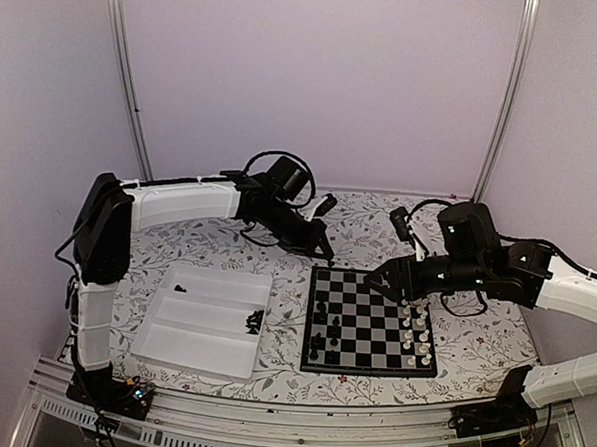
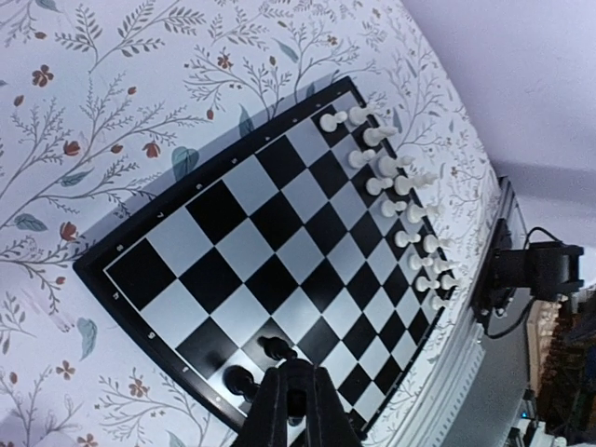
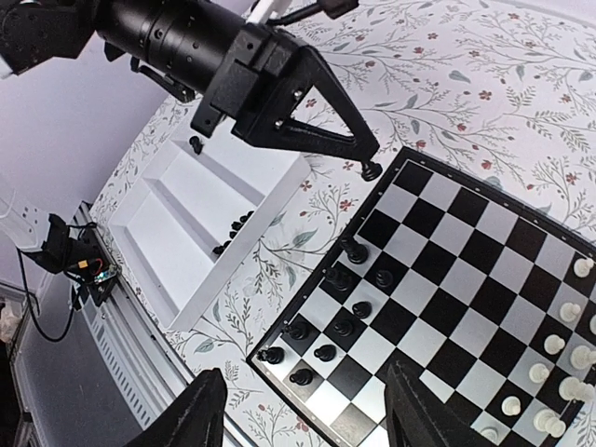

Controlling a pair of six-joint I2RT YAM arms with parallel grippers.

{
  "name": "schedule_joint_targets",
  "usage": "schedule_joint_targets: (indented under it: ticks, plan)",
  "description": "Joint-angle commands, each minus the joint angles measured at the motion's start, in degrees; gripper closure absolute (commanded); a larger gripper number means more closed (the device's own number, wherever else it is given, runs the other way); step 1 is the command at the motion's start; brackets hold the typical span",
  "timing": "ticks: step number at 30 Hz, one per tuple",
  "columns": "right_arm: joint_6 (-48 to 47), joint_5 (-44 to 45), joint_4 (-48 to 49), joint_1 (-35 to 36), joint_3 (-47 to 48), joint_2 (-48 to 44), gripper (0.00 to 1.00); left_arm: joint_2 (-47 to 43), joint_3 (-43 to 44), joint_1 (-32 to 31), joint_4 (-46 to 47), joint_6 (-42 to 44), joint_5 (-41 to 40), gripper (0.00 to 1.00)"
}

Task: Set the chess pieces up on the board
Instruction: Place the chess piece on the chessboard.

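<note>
Your floral worktop carries a white tray beside the board, which lies flat. From above, you see both arms reaching in over the board's far edge. The right wrist view shows what your left gripper holds: it is clamped on one black piece, just outside the board's far corner on the tray side. The same view shows your right gripper spread wide over the board with nothing between its fingers. The black chess pieces already set stand in the board's rows nearest the tray. More loose ones lie in the tray. The left wrist view best shows the white pieces lining the board's opposite side.
</note>
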Motion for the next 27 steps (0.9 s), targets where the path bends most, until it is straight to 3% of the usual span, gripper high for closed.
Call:
schedule_joint_targets:
  ticks: [1,8,27]
  plan:
    - [4.03,2.25,-2.27,-1.09,-3.62,-4.10,0.39,5.59,6.81,-2.59,-6.19,5.46,-6.51,0.93]
    - [4.47,4.05,-5.31,-1.19,-4.87,-6.57,0.39,12.26,13.49,-5.87,-10.25,9.70,-12.06,0.93]
    - [4.86,4.50,-7.65,-1.19,-5.75,-8.04,0.39,15.58,13.18,-9.06,-8.91,11.16,-17.61,0.92]
